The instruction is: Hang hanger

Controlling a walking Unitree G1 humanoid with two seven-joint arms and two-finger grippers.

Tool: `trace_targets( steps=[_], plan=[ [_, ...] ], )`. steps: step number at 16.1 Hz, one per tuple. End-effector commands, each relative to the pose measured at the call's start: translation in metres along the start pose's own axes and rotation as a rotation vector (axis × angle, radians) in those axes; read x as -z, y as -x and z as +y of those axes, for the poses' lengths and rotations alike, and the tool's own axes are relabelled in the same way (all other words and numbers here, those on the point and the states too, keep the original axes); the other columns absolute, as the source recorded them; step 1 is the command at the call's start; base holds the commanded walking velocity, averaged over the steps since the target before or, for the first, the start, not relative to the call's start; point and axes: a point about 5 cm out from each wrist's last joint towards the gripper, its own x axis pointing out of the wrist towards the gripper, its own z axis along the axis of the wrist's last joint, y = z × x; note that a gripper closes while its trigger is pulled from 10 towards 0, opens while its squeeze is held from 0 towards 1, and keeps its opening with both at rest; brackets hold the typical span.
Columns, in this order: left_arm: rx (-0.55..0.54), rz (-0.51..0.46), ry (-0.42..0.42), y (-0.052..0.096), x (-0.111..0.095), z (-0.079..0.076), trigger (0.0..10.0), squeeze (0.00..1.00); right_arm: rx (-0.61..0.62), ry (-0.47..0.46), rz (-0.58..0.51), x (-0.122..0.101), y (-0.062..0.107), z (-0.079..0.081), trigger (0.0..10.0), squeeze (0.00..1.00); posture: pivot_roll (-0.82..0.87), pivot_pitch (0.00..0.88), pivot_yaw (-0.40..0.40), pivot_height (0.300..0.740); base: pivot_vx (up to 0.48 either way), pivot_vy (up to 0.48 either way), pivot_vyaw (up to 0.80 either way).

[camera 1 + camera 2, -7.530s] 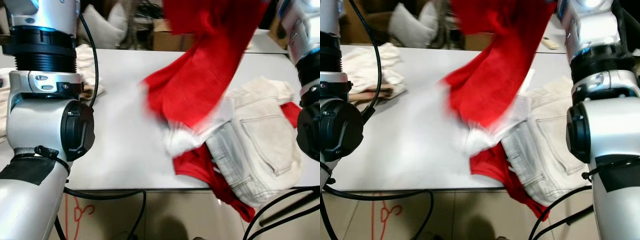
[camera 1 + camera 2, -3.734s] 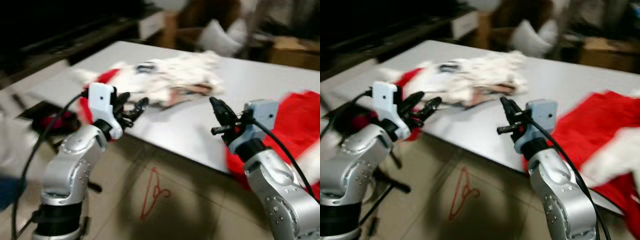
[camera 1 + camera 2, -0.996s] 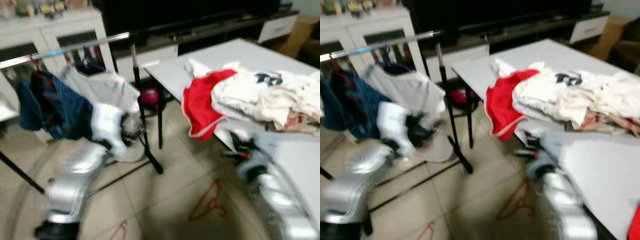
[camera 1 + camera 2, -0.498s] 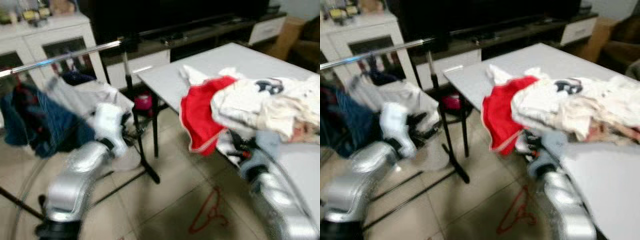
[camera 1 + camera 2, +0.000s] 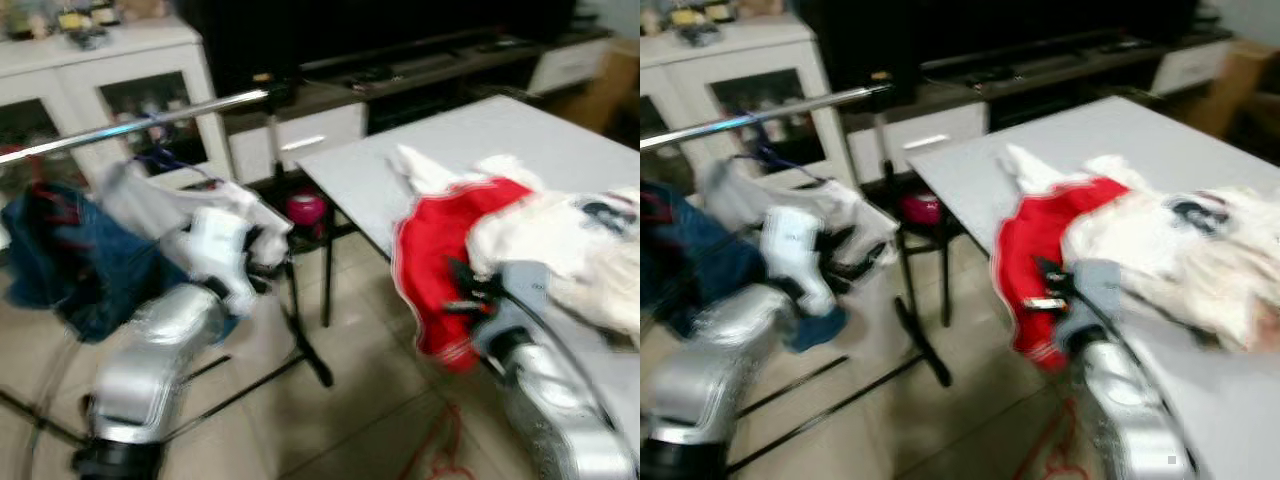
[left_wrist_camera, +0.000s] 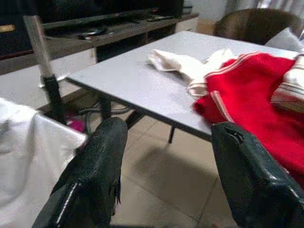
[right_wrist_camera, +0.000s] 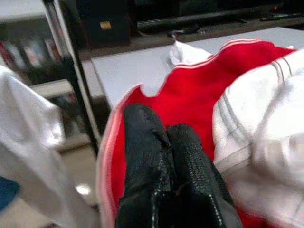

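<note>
A thin red hanger [image 5: 441, 452] lies blurred on the tiled floor near the table, below my right arm. A chrome rail [image 5: 150, 122] of a clothes rack stands at the left, with a blue denim garment [image 5: 60, 260] and a white garment [image 5: 150, 200] hanging on it. My left gripper [image 6: 166, 128] is beside the white garment, open, with nothing between its fingers. My right gripper [image 7: 161, 124] is shut and holds nothing; it hovers in front of a red garment [image 5: 440, 260] that droops over the table's edge.
A white table [image 5: 400, 160] at the right carries a pile of white clothes [image 5: 570, 240]. The rack's black legs [image 5: 300, 350] spread over the floor. A pink object [image 5: 306, 210] sits under the table. A white cabinet [image 5: 100, 70] and a dark TV bench [image 5: 420, 60] line the back.
The whole view has swung, so the table and clothes now sit further right and the hanger lies near the bottom edge. Both arms are now much lower.
</note>
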Motion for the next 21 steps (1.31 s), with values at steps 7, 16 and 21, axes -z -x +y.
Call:
trace_targets(
  steps=[7, 16, 21],
  plan=[
    [-0.039, -0.001, -0.03, 0.007, -0.003, 0.009, 10.0, 0.0, -0.089, 0.003, -0.029, -0.004, -0.002, 0.016, 10.0, 0.0, -0.09, 0.0, 0.048, 0.74, 0.388, 0.0, 0.8],
    [-0.031, 0.025, -0.032, 0.01, 0.007, 0.002, 10.0, 0.0, -0.188, 0.055, -0.069, -0.008, 0.008, 0.018, 10.0, 0.0, -0.09, 0.0, 0.054, 0.74, 0.203, 0.0, 0.8],
    [-0.049, 0.05, -0.065, 0.019, 0.013, 0.006, 10.0, 0.0, -0.265, 0.037, -0.142, -0.019, 0.013, 0.015, 10.0, 0.0, -0.09, 0.0, 0.053, 0.74, 0.0, 0.0, 0.0]
  ],
)
